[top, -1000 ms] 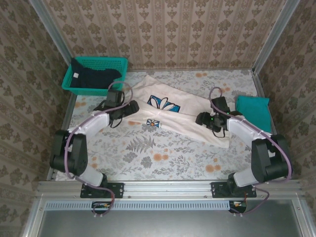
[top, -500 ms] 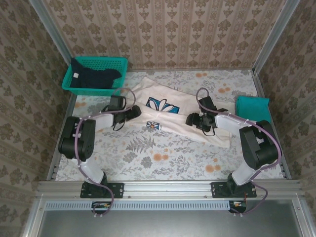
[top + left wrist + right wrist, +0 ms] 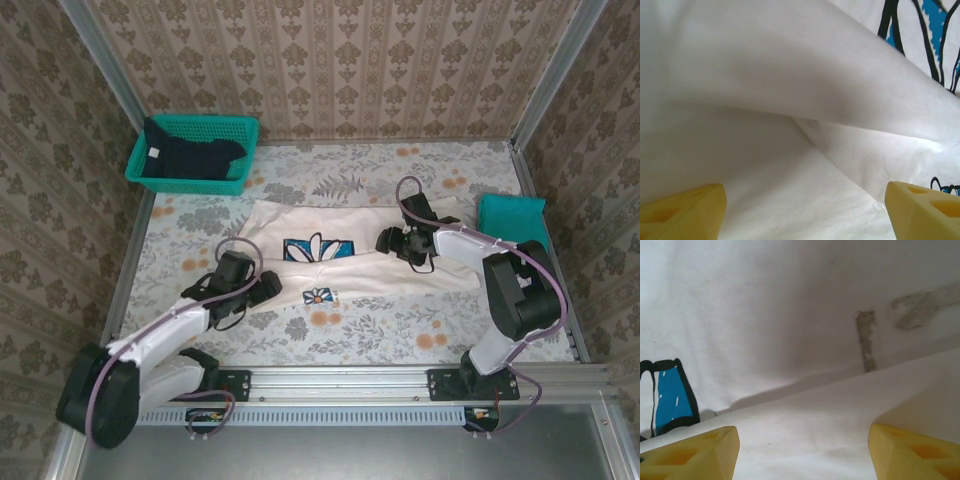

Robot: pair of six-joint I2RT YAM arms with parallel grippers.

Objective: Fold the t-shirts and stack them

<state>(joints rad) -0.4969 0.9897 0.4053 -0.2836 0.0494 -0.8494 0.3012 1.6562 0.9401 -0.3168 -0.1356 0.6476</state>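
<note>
Cream cloth: the white shirt [image 3: 352, 264] lies spread across the middle of the table [image 3: 400, 332] with its blue daisy print [image 3: 316, 249] facing up. It is loosely doubled, with a soft ridge running through it, and is not yet a tidy packet.
Left claw: the left gripper [image 3: 266, 290] sits low at the shirt's near-left edge. Its yellow fingers [image 3: 682, 207] stand wide apart, so it is released, with fabric lying between and ahead of them.
Right claw: the right gripper [image 3: 386, 240] is over the shirt's right part, and it is released too. Its fingers [image 3: 912, 450] are spread, with cream fabric beneath.
Why there: there is one claw on each side of the same shirt. I judge they are lined up to pinch opposite edges so a fold travels evenly.
Teal shirt [image 3: 512, 220]: it is already folded and parked at the table's right edge, well apart from the work. It is likely the base of the stack.
Navy shirt [image 3: 190, 158]: it is heaped in the basket [image 3: 205, 121] at the far left, waiting its turn.
Progress: by my reading it is early to middle, with one shirt done, one under way and one untouched.
Watch for: a claw could pinch two layers at that ridge.
</note>
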